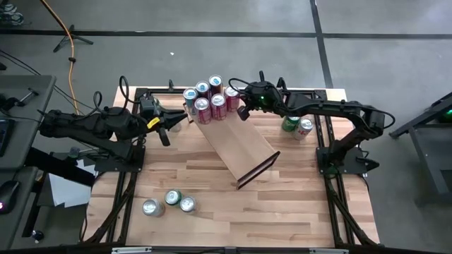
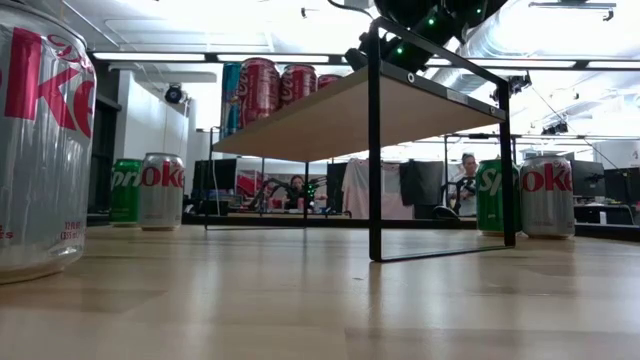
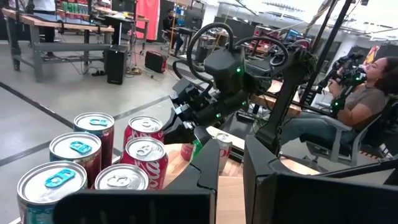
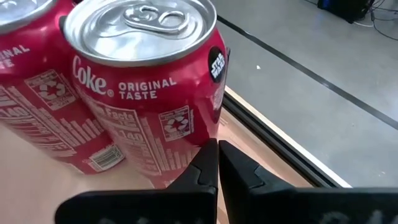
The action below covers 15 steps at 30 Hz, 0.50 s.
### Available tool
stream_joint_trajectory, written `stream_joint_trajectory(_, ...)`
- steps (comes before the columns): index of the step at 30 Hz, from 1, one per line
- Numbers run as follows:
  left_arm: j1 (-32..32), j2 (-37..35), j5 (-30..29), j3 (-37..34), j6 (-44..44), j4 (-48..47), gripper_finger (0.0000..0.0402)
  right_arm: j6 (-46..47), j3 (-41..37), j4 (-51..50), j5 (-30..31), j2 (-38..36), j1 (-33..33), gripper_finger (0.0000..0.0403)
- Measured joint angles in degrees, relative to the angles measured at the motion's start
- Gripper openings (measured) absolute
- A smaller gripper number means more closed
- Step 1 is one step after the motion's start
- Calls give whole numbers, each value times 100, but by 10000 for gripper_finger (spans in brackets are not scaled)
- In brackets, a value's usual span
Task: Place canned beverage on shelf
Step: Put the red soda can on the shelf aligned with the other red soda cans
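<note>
Beside the red can (image 4: pixel 146 87) on the shelf (image 1: pixel 236 144), our right gripper (image 4: pixel 217 163) sits pressed together and empty; we judge a straight retreat avoids toppling cans.

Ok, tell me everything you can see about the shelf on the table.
The shelf is a long pale-wood plank on a thin black metal frame, standing at an angle across the tabletop. Its far end holds a cluster of six upright cans, red and light blue; the rest of the plank is bare. The right gripper sits beside those cans.
</note>
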Motion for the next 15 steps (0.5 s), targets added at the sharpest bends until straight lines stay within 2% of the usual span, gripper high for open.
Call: stream_joint_trajectory(15, 0, 0, -11, 0, 4, 0, 0, -57, 0, 341, -13, 0, 1, 0)
